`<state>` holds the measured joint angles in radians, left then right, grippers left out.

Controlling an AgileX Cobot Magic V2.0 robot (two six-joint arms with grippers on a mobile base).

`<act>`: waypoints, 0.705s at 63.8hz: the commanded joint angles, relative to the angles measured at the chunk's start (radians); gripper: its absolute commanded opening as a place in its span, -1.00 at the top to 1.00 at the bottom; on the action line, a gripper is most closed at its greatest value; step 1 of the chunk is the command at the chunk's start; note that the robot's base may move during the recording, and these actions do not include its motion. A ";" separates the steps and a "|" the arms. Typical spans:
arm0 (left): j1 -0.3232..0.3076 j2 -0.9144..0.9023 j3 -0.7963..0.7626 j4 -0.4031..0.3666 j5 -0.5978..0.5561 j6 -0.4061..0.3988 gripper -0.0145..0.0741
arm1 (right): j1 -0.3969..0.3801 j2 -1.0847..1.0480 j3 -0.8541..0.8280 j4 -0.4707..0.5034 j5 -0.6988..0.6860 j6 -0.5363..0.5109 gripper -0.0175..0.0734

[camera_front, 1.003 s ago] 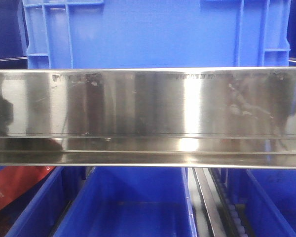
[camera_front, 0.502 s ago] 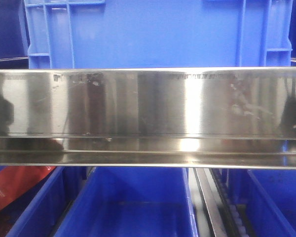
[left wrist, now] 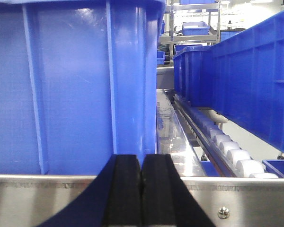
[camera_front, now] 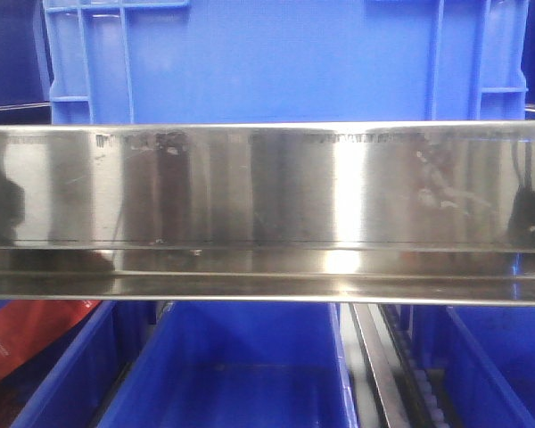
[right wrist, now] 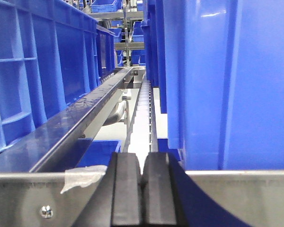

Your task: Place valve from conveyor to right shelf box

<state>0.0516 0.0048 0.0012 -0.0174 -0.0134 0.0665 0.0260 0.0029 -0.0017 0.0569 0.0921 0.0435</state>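
Observation:
The valve is out of view in every frame; the conveyor's white rollers show in the left wrist view. In the left wrist view my left gripper (left wrist: 142, 160) is shut, black pads pressed together with nothing between them, just in front of a steel shelf rail (left wrist: 47, 198) and a large blue box (left wrist: 66, 90). The right wrist view has my right gripper (right wrist: 143, 158) shut as well, nothing visible between its pads, before a steel rail (right wrist: 246, 198) with a tall blue box (right wrist: 227, 80) behind it on the right. Neither gripper appears in the front view.
The front view is filled by a shiny steel shelf rail (camera_front: 267, 205), a blue box (camera_front: 285, 62) above it and blue bins (camera_front: 241, 374) below, with a red object (camera_front: 27, 334) at lower left. White rollers (left wrist: 227, 146) run beside another blue box (left wrist: 255, 80). Torn tape (right wrist: 85, 177) sticks to the right rail.
The front view has shifted very slightly, and a dark reflection at the right end of the steel rail has grown. Nothing else differs.

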 commanded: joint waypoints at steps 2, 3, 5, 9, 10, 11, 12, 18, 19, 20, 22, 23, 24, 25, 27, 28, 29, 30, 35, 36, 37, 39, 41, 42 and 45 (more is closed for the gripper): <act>0.001 -0.005 -0.001 -0.001 -0.022 -0.008 0.92 | -0.006 -0.003 0.002 -0.009 -0.026 0.001 0.97; 0.001 -0.005 -0.001 -0.001 -0.022 -0.008 0.92 | -0.006 -0.003 0.002 -0.009 -0.026 0.001 0.97; 0.001 -0.005 -0.001 -0.001 -0.022 -0.008 0.92 | -0.006 -0.003 0.002 -0.009 -0.026 0.001 0.97; 0.001 -0.005 -0.001 -0.001 -0.022 -0.008 0.92 | -0.006 -0.003 0.002 -0.009 -0.026 0.001 0.97; 0.001 -0.005 -0.001 -0.001 -0.022 -0.008 0.92 | -0.006 -0.003 0.002 -0.009 -0.026 0.001 0.97; 0.001 -0.005 -0.001 -0.001 -0.022 -0.008 0.92 | -0.006 -0.003 0.002 -0.009 -0.026 0.001 0.97; 0.001 -0.005 -0.001 -0.001 -0.022 -0.008 0.92 | -0.006 -0.003 0.002 -0.009 -0.026 0.001 0.97; 0.001 -0.005 -0.001 -0.001 -0.022 -0.008 0.92 | -0.006 -0.003 0.002 -0.009 -0.026 0.001 0.97; 0.001 -0.005 -0.001 -0.001 -0.022 -0.008 0.92 | -0.006 -0.003 0.002 -0.009 -0.026 0.001 0.97; 0.001 -0.005 -0.001 -0.001 -0.022 -0.008 0.92 | -0.006 -0.003 0.002 -0.009 -0.026 0.001 0.97; 0.001 -0.005 -0.001 -0.001 -0.022 -0.008 0.92 | -0.006 -0.003 0.002 -0.009 -0.026 0.001 0.97; 0.001 -0.005 -0.001 -0.001 -0.022 -0.008 0.92 | -0.006 -0.003 0.002 -0.009 -0.026 0.001 0.97; 0.001 -0.005 -0.001 -0.001 -0.022 -0.008 0.92 | -0.006 -0.003 0.002 -0.009 -0.026 0.001 0.97; 0.001 -0.005 -0.001 -0.001 -0.022 -0.008 0.92 | -0.006 -0.003 0.002 -0.009 -0.026 0.001 0.97; 0.001 -0.005 -0.001 -0.001 -0.022 -0.008 0.92 | -0.006 -0.003 0.002 -0.009 -0.026 0.001 0.97; 0.001 -0.005 -0.001 -0.001 -0.022 -0.008 0.92 | -0.006 -0.003 0.002 -0.009 -0.026 0.001 0.97; 0.001 -0.005 -0.001 -0.001 -0.022 -0.008 0.92 | -0.006 -0.003 0.002 -0.009 -0.026 0.001 0.97; 0.001 -0.005 -0.001 -0.001 -0.022 -0.008 0.92 | -0.006 -0.003 0.002 -0.009 -0.026 0.001 0.97; 0.001 -0.005 -0.001 -0.001 -0.022 -0.008 0.92 | -0.006 -0.003 0.002 -0.009 -0.026 0.001 0.97; 0.001 -0.005 -0.001 -0.001 -0.022 -0.008 0.92 | -0.006 -0.003 0.002 -0.009 -0.026 0.001 0.97; 0.001 -0.005 -0.001 -0.001 -0.022 -0.008 0.92 | -0.006 -0.003 0.002 -0.009 -0.026 0.001 0.97; 0.001 -0.005 -0.001 -0.001 -0.022 -0.008 0.92 | -0.006 -0.003 0.002 -0.009 -0.026 0.001 0.97; 0.001 -0.005 -0.001 -0.001 -0.022 -0.008 0.92 | -0.006 -0.003 0.002 -0.009 -0.026 0.001 0.97; 0.001 -0.005 -0.001 -0.001 -0.022 -0.008 0.92 | -0.006 -0.003 0.002 -0.009 -0.026 0.001 0.97; 0.001 -0.005 -0.001 -0.001 -0.022 -0.008 0.92 | -0.006 -0.003 0.002 -0.009 -0.026 0.001 0.97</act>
<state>0.0516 0.0048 0.0012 -0.0174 -0.0134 0.0665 0.0260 0.0029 -0.0017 0.0549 0.0912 0.0435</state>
